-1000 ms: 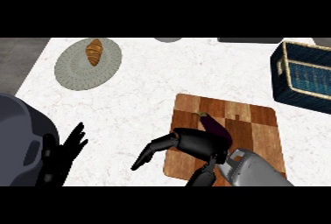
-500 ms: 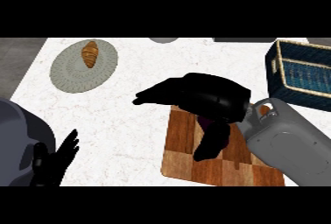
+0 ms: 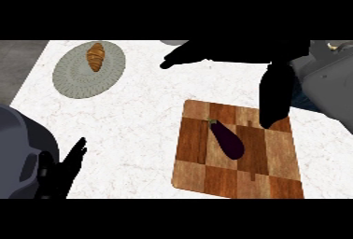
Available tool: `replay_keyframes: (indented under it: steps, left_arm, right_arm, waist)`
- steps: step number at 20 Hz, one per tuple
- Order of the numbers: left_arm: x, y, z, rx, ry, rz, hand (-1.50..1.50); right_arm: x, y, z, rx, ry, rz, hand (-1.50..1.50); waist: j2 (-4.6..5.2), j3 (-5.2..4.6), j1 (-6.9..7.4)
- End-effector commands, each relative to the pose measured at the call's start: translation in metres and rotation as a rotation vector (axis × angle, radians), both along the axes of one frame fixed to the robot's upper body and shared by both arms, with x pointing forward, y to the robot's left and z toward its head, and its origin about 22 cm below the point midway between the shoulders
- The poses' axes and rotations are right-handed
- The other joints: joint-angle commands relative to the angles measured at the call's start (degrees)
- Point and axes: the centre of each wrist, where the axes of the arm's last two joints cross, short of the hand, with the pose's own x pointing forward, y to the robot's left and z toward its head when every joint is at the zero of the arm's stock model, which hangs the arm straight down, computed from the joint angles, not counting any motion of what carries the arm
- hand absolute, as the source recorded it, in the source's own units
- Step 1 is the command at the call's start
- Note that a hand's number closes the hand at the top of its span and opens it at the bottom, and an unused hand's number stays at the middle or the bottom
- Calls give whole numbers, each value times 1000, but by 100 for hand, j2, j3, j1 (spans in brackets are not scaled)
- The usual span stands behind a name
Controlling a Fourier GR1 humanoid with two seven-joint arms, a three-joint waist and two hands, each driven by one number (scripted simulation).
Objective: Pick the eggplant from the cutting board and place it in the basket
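A dark purple eggplant (image 3: 228, 139) lies at a slant on the wooden cutting board (image 3: 207, 172), its green stem toward the far side. Nothing holds it. My right hand (image 3: 241, 53) hovers high over the board's far edge, large in the view and open. Its fingers point left and its thumb (image 3: 273, 100) hangs down over the board's far right corner, right of the eggplant. The grey right forearm (image 3: 331, 86) enters from the right. The basket is hidden behind this hand and forearm. My left hand (image 3: 63, 169) rests open at the lower left, fingers up.
A grey round plate (image 3: 76, 81) with a croissant (image 3: 95, 56) sits at the far left of the white marble counter (image 3: 138, 121). The counter's left edge runs along a dark floor strip. A grey rim (image 3: 172, 42) shows at the top edge.
My right hand has lifted away from the board toward the far side. The eggplant, covered before, now lies bare on the board. The left hand stays put.
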Motion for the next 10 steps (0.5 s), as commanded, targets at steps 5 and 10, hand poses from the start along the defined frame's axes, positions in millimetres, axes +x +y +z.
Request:
replay_keyframes:
  steps: [5, 10]
  left_arm:
    - [10, -13, -8, -21, 20, 30, 0]
    - [28, 3, -11, -13, 35, 17, 0]
  right_arm:
    - [11, -13, 28, -239, 17, 21, -150]
    - [18, -2, 19, -232, 33, 45, -150]
  waist:
    - [46, -54, -31]
    - [50, -59, -90]
